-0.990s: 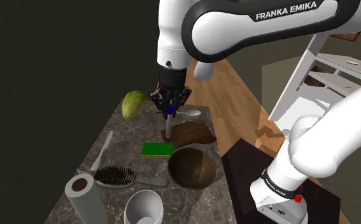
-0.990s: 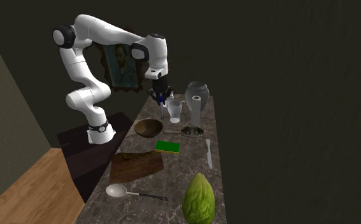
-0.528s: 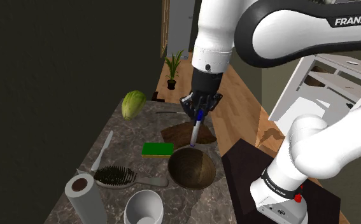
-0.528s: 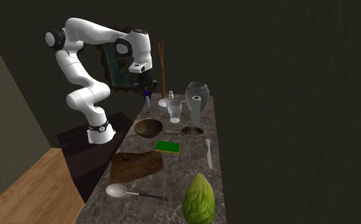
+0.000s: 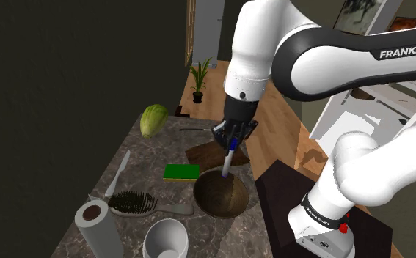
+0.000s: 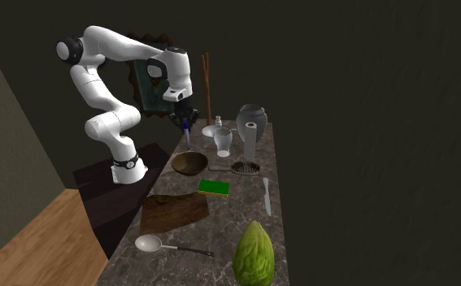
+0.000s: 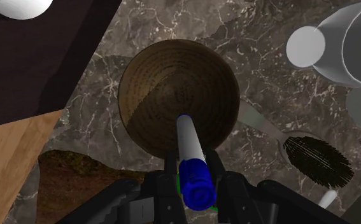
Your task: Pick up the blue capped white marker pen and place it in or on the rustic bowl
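We see the black two-finger gripper clamped on a blue-capped white marker pen, which points down. A round brown ringed bowl sits directly beneath the gripper.

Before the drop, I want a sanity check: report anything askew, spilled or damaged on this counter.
Nothing stands out. The marker hangs clasped in the jaws over the bowl; the paper roll and cup stand upright, nothing spilled.

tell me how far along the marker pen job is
Pickup looks done: the black gripper clasps the blue-capped white marker pen, clear of the dark marble counter. In hand: it hangs over the round brown wooden bowl. Left: release it into the bowl.
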